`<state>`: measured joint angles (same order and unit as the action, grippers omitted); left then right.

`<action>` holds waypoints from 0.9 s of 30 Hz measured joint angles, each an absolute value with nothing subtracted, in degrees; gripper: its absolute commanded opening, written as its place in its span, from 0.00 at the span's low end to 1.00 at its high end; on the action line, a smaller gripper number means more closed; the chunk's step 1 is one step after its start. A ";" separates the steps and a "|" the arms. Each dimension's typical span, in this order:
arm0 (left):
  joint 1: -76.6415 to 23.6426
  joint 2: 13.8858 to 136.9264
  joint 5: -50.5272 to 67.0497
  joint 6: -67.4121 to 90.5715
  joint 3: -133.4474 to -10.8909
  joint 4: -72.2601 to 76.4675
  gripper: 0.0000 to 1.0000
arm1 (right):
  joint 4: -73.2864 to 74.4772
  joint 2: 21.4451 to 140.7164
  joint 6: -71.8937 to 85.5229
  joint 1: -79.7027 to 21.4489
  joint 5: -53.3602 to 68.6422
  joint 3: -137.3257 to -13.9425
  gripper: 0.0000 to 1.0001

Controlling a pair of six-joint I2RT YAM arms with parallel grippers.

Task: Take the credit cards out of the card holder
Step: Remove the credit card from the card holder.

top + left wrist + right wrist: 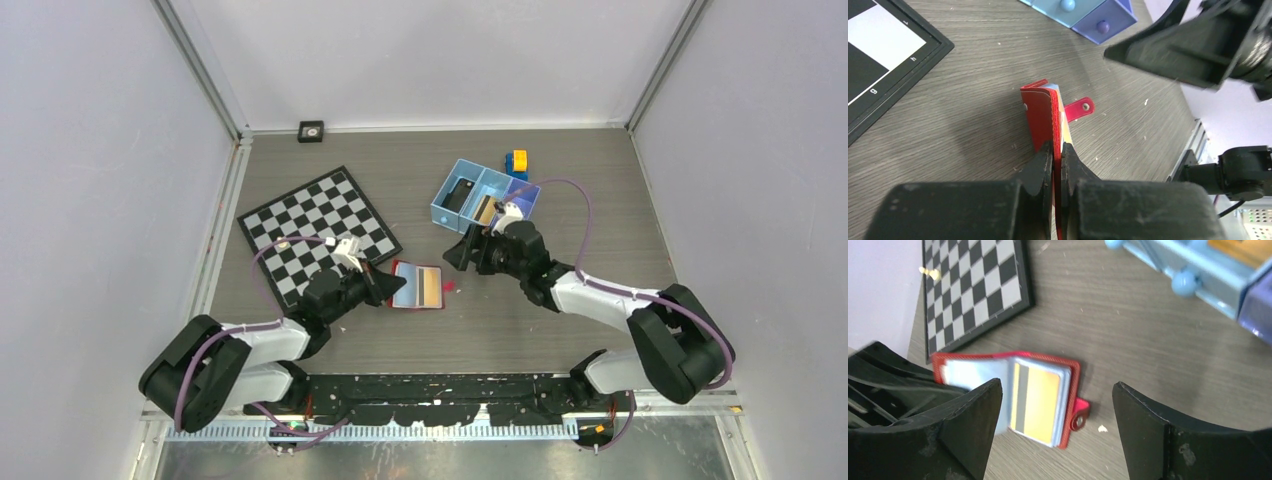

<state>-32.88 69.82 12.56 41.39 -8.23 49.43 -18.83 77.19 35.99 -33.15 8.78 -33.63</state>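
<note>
The red card holder is held open above the table, its pale blue-grey lining up. An orange-gold credit card with a grey stripe shows in its right half. My left gripper is shut on the holder's left cover, which it holds on edge; the snap tab sticks out to the right. My right gripper is open and empty, hovering just above and behind the holder, which sits between its fingers in the right wrist view. No greyish-silver card shows.
A chessboard lies left of the holder. A blue three-compartment tray stands at the back with a black item and an orange-gold flat thing inside. A yellow and blue block sits behind it.
</note>
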 measured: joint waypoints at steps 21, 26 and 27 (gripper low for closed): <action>-32.88 64.47 11.60 56.27 -9.74 50.57 0.00 | -35.64 70.87 50.92 -33.41 16.36 -19.64 0.89; -32.88 64.49 11.57 58.57 -11.81 51.29 0.00 | -39.86 70.08 57.45 -35.64 15.66 -18.61 0.89; -32.88 64.51 11.57 58.98 -12.08 51.72 0.00 | -40.27 70.08 58.22 -36.03 15.53 -18.61 0.89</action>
